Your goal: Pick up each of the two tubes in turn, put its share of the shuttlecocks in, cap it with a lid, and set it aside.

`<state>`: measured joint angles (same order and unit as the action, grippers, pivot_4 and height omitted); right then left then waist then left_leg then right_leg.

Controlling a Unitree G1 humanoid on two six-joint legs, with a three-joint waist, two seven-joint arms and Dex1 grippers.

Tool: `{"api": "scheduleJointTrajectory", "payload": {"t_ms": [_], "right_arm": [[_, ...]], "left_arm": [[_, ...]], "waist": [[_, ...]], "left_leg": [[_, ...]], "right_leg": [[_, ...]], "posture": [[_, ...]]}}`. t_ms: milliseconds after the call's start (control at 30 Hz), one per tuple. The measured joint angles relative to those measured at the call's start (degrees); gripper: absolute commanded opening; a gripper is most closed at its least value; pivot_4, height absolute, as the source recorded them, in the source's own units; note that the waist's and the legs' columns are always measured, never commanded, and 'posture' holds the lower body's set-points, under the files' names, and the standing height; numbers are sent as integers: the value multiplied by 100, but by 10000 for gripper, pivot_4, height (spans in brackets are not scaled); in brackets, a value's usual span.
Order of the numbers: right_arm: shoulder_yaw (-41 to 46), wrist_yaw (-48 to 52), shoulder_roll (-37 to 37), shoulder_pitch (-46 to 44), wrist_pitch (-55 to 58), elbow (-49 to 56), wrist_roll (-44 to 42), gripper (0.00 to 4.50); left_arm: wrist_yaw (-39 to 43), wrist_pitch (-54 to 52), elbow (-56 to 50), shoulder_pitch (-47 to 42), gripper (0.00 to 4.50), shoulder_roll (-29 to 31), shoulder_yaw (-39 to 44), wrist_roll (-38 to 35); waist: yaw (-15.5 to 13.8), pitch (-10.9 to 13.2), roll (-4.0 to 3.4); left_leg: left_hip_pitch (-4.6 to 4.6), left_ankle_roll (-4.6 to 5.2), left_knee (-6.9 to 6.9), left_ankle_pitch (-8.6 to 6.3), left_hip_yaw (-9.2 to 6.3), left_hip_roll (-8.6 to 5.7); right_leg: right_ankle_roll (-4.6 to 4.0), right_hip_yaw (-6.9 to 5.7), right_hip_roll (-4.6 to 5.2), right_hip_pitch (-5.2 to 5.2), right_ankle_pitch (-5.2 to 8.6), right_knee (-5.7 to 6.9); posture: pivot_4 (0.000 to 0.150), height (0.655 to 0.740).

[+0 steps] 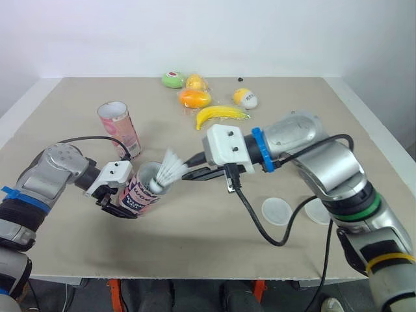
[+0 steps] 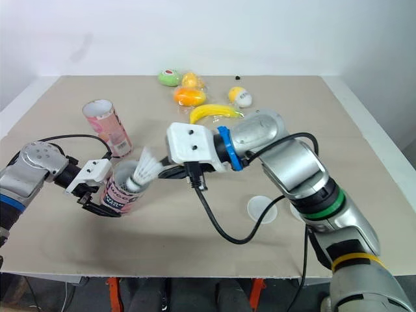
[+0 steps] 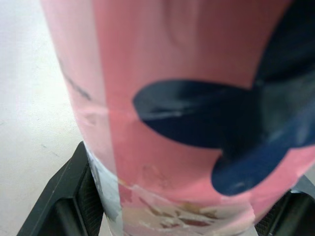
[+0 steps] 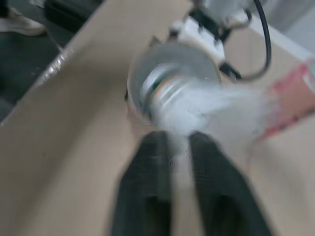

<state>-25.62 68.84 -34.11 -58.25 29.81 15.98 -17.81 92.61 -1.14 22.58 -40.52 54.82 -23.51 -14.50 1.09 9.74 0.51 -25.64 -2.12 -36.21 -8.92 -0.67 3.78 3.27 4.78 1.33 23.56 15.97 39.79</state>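
Left claw (image 1: 123,201) clamps the tilted pink tube (image 3: 197,123); right claw (image 1: 194,173) pinches a white shuttlecock (image 1: 171,168).

1. This looks like a robotics lab or test room, with my workspace set up as a bench.
2. My worktable (image 1: 78,247) is a plain beige board with raw edges, resting on an orange metal frame (image 1: 116,292).
3. A bare white wall (image 1: 208,32) stands behind the table.
4. Glossy toy fruit (image 1: 220,115), some of it wrapped in clear plastic, lies near the far edge, a yellow banana among it.
5. A black cable (image 1: 260,224) hangs exposed below my right arm (image 1: 325,162).
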Motion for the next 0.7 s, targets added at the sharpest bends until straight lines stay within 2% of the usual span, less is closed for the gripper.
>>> {"api": "scheduleJointTrajectory", "payload": {"t_ms": [100, 133, 300, 433, 467, 533, 567, 667, 700], "right_arm": [[-13, 126, 174, -93, -5, -207, -2, 38850], [-12, 131, 227, -117, -5, -252, -6, 41968], [366, 437, 489, -259, 294, -498, -629, 41968], [423, 264, 765, -333, 395, -1067, -561, 32227], [398, 214, 853, -350, 392, -1157, -501, 26359], [330, 217, 908, -369, 317, -1208, -387, 19356], [269, 245, 923, -397, 202, -1273, -285, 13431], [13, 368, 994, -520, -188, -1517, 84, 596], [-44, 382, 1034, -543, -268, -1567, 154, 596]], "left_arm": [[0, -21, -5, 24, 33455, -6, 40, 14], [0, -28, -6, 27, 33455, -8, 49, 21], [0, -60, -52, 73, 33455, -36, 125, 52], [0, -75, -77, 123, 33455, -35, 190, 80], [0, -84, -84, 128, 33455, -36, 198, 81], [0, -104, -109, 138, 33455, -36, 205, 80], [0, -108, -114, 139, 33455, -36, 206, 80], [0, -112, -113, 144, 33455, -36, 219, 88], [0, -112, -114, 150, 33455, -36, 226, 89]], "waist": [[3, 0, 1], [4, 0, 2], [-6, 0, 5], [4, 0, 4], [2, 0, 4], [0, 0, 4], [0, 0, 4], [1, 0, 4], [2, 0, 4]], "left_leg": [[0, 0, -2, 0, 2, 0], [1, 0, -3, 0, 1, 0], [1, -1, -5, 0, -1, 0], [3, -1, -4, 1, 1, 1], [3, -1, -4, 1, 0, 1], [2, -1, -4, 0, 0, 0], [2, -1, -4, 0, 1, 0], [2, -1, -4, 0, 1, 0], [2, -1, -4, 0, 0, 0]], "right_leg": [[0, 2, 0, 2, 0, 6], [-2, 2, -1, 3, 1, 10], [-3, -2, 0, 0, 12, 22], [-6, -1, -2, 4, 12, 25], [-8, -2, -2, 4, 13, 26], [-4, -1, -2, 3, 17, 26], [-4, -1, -1, 3, 17, 25], [-4, -1, -2, 4, 17, 26], [-4, -1, -3, 4, 17, 26]], "posture": [[1500, 6917], [1500, 6917], [1500, 6917], [1500, 6917], [1500, 6917], [1500, 6917], [1500, 6917], [1500, 6917], [1500, 6917]]}}
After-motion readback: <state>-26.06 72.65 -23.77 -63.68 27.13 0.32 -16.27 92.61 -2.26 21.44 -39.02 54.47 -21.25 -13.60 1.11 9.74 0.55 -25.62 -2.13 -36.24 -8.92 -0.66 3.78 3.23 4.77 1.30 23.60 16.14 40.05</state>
